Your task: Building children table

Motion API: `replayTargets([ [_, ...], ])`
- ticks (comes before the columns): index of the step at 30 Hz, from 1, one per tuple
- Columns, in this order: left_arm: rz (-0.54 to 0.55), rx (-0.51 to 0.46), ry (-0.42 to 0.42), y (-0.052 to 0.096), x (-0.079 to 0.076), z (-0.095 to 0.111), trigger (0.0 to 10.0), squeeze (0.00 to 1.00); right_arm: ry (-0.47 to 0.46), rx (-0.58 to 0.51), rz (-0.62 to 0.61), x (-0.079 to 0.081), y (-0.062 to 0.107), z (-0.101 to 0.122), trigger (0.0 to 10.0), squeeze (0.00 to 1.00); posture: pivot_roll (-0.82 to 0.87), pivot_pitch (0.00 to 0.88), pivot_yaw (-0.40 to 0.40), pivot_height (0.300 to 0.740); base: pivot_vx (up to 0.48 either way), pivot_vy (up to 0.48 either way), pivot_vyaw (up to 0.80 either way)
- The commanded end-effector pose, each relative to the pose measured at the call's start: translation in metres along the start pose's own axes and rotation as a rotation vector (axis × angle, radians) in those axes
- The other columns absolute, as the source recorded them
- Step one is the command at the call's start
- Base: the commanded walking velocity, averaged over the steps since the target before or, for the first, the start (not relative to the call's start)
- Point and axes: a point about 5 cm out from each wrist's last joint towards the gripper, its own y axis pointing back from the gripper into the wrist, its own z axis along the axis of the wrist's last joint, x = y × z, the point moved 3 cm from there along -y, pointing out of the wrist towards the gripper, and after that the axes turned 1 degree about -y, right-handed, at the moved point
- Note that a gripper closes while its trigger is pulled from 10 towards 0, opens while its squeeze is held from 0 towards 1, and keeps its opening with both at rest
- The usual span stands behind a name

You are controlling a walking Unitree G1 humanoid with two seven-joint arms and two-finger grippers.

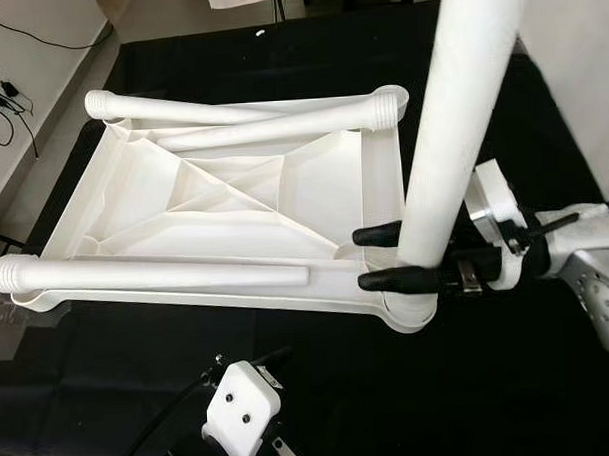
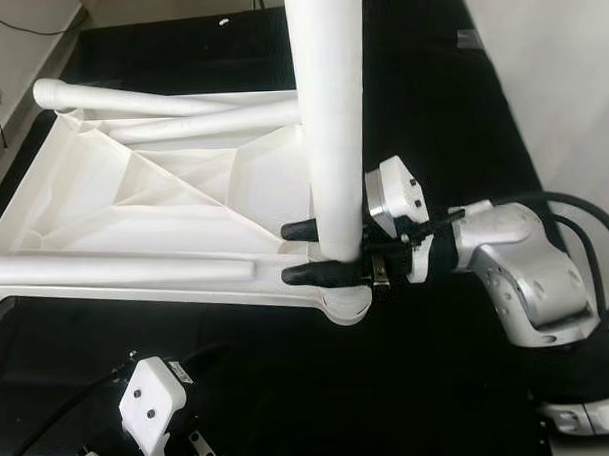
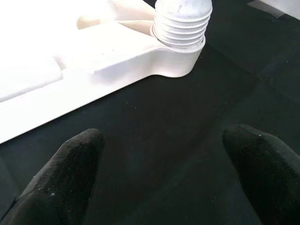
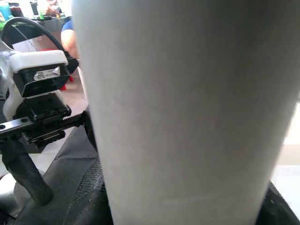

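A white plastic tabletop (image 1: 233,190) lies upside down on a black mat (image 1: 410,384). One white table leg (image 1: 451,133) stands upright in the near right corner socket (image 1: 412,309). My right gripper (image 1: 363,258) is shut on this leg just above the socket, one black finger on each side. Another loose leg (image 1: 156,273) lies along the near edge. Two more legs (image 1: 230,110) lie crossed at the far edge. My left gripper (image 3: 164,154) hangs open low over the mat, short of a corner where a threaded leg end (image 3: 180,21) rests.
Pale floor with black cables (image 1: 0,99) runs along the left of the mat. A white wall (image 1: 579,78) stands close on the right. Open mat stretches in front of the tabletop's near edge.
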Motion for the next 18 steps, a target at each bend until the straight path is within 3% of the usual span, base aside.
replayTargets([
  [1,-0.005,0.027,0.009,0.003,-0.001,-0.004,10.0,0.00,-0.168,0.053,0.037,0.012,-0.008,-0.037,10.0,0.00,-0.02,0.317,0.092,0.740,0.000,0.000,0.00],
  [11,-0.006,0.031,0.006,0.003,-0.001,-0.004,10.0,0.00,-0.272,-0.016,-0.056,0.006,-0.010,-0.039,10.0,0.00,-0.01,0.313,0.096,0.740,0.000,0.000,0.00],
  [14,-0.006,0.033,0.004,0.003,-0.001,-0.005,10.0,0.00,-0.365,-0.071,-0.145,-0.005,-0.006,-0.041,10.0,0.00,-0.01,0.309,0.093,0.740,0.000,0.000,0.00],
  [18,-0.007,0.034,0.005,0.002,-0.001,-0.005,10.0,0.00,-0.394,-0.133,-0.126,-0.001,-0.004,-0.037,10.0,0.00,-0.01,0.306,0.093,0.740,0.000,0.000,0.00],
])
